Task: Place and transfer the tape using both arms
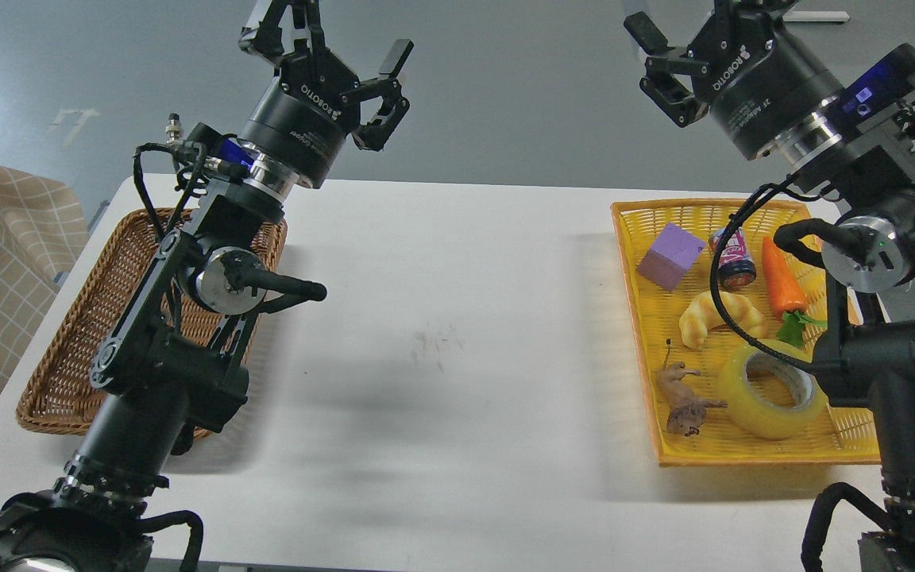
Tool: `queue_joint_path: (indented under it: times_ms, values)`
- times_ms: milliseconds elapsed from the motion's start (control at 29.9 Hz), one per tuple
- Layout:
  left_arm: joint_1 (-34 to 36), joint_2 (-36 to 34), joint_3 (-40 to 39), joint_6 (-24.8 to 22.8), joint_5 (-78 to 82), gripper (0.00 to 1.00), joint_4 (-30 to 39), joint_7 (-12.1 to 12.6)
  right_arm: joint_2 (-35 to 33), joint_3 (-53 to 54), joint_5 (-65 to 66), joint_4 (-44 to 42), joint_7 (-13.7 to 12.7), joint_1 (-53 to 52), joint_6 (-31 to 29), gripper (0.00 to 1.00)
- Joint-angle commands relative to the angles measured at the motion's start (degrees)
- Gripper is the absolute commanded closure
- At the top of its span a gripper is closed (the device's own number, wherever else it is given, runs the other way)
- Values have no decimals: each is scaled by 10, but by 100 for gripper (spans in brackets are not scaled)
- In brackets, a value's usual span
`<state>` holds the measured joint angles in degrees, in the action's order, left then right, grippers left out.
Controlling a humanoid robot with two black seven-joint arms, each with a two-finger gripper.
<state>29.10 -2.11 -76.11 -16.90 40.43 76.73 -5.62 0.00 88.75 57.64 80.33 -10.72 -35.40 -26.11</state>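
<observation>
My left gripper (329, 49) was raised at the far side of the white table (457, 334), past its far edge, its fingers spread apart and holding nothing. My right gripper (668, 59) was likewise raised at the far right, fingers spread and empty; its upper part ran out of the top of the view.

The tape (773, 389) lay flat in the yellow basket (634, 262) on the right of the table, in the near right portion of that basket, partly hidden by my right arm. Just left of the tape stood a small brown animal figure (684, 397). Beyond it lay a pale croissant toy (716, 318), then a purple block (670, 256), a small can (734, 260) and an orange carrot toy (783, 278) at the far end.

A brown wicker basket (84, 334) sat at the left of the table, largely behind my left arm. Neither gripper was near the tape
</observation>
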Motion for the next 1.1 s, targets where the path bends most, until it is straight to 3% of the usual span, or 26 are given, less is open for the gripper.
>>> queue_joint_path:
  times_ms: [0,1069]
  values:
    - [0,0,0,-1,0,2,0,0,0,-2,0,1,0,0,0,0]
    - [1,-2,4,-1,1,2,0,1,0,-3,1,11,0,9,0,0]
